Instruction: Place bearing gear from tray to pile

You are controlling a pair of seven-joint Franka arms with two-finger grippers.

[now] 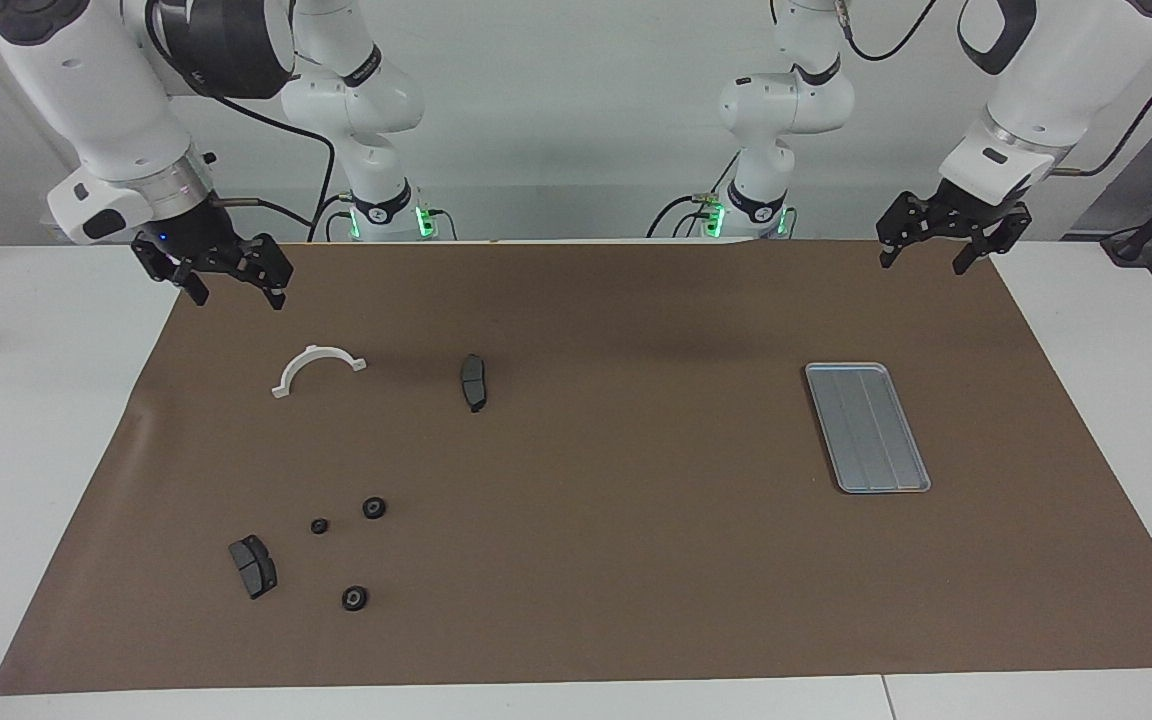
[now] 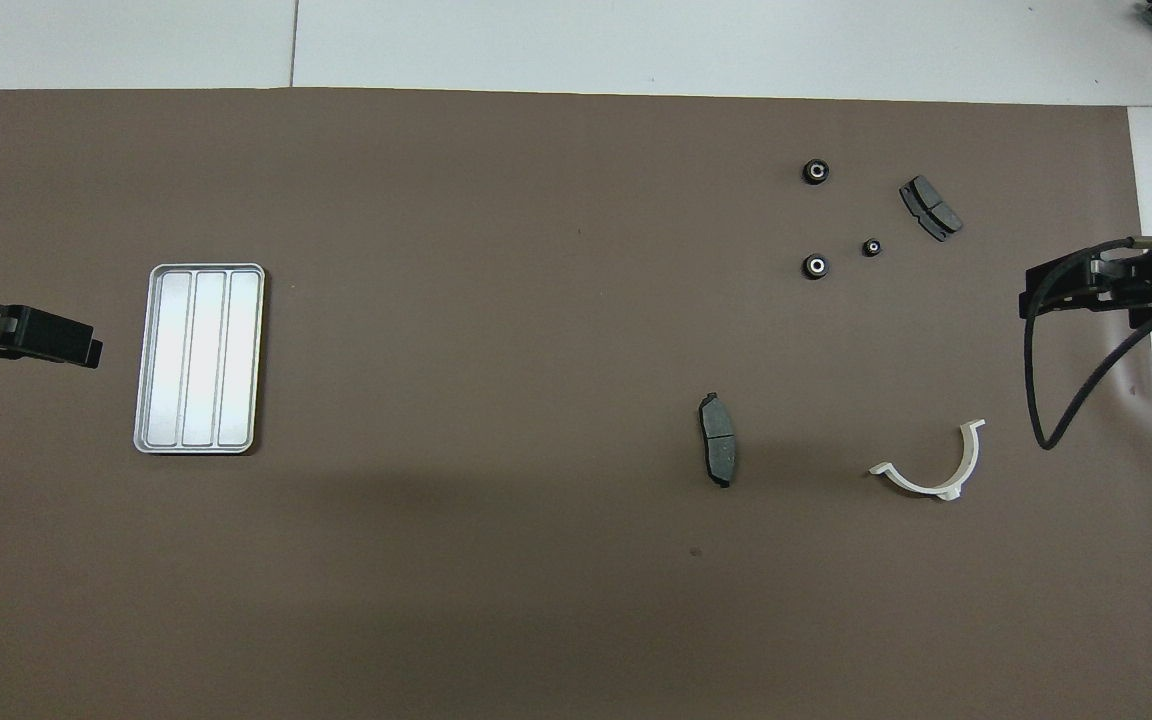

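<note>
The silver-grey tray [image 1: 866, 427] lies on the brown mat toward the left arm's end of the table, and nothing is in it; it also shows in the overhead view [image 2: 199, 358]. The pile is three small black gears [image 1: 373, 508] [image 1: 319, 526] [image 1: 354, 598], spread apart toward the right arm's end; they also show in the overhead view [image 2: 815, 267] [image 2: 872, 247] [image 2: 815, 172]. My left gripper [image 1: 936, 255] [image 2: 76, 348] hangs open and empty in the air over the mat's edge beside the tray. My right gripper [image 1: 234, 285] [image 2: 1041, 300] hangs open and empty over the mat's edge at its own end.
A white half-ring bracket [image 1: 319, 351] [image 2: 969, 455] and a dark grey brake pad [image 1: 474, 382] [image 2: 718, 453] lie nearer to the robots than the gears. A second brake pad [image 1: 253, 566] [image 2: 929, 208] lies beside the gears. The brown mat [image 1: 636, 560] covers most of the white table.
</note>
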